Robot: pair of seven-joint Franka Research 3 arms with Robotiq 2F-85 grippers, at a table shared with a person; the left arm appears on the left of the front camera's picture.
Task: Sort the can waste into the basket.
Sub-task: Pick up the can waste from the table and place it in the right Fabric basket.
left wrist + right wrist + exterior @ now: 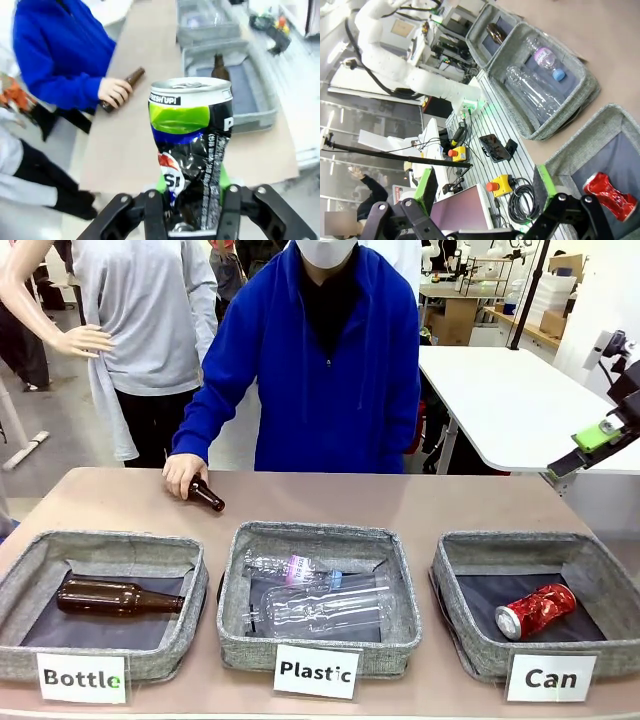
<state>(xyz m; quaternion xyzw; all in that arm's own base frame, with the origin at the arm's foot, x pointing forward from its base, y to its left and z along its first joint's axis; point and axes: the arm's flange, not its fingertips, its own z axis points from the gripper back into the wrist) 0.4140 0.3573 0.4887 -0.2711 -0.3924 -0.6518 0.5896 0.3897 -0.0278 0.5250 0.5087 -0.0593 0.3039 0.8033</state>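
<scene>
Off left end of table (145, 100) | grips crushed black, green-banded can (190, 130) upright in left gripper (192, 200), ready for binning | holds right gripper (484, 187) wide, empty | leaves crushed shiny red can (536, 610) inside grey woven "Can" basket (470, 550).

Red can (610, 196) lying in Can basket (580, 142); fingers (546, 192) apart.

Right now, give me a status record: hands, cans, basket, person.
left hand: shut on black can
right hand: open, holding nothing
red can: lying in Can basket
black can: crushed, held upright, not yet in basket
person's hand: on a brown bottle lying on the table
</scene>
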